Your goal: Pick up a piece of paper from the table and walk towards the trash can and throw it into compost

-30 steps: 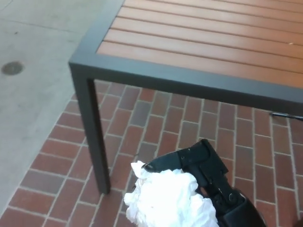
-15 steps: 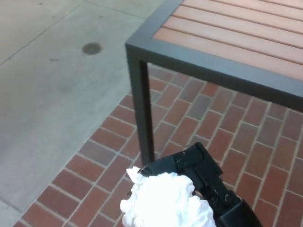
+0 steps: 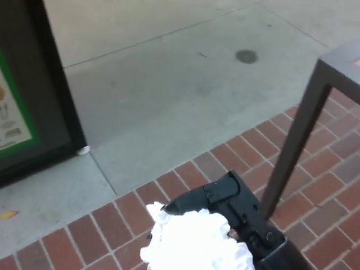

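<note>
While the crumpled white paper (image 3: 194,242) is sitting bunched at the bottom edge of the head view, the right hand (image 3: 230,211) is carrying it, black fingers (image 3: 188,203) clenching over the top of the wad and grasping it firmly, with the forearm running off toward the lower right corner. That is telling us the pick-up part of the job is done: the paper is off the worktop (image 3: 343,59) and in hand, and only a dark corner and one leg of that worktop are showing at the right side of the picture. Below, the red brick paving (image 3: 112,225) is meeting a grey concrete pavement (image 3: 169,84), and over on the far left a dark bin cabinet (image 3: 34,84) with a green-bordered sign (image 3: 14,124) is coming into frame, resting on the concrete. Whether that is the compost bin is hard to call, since the sign is cut off and too blurred to read, and no opening is showing. The left hand is not appearing anywhere. So the judgement is this: grasp complete, walk under way, and what is left is closing on the bin, finding the compost slot and letting the paper go.
</note>
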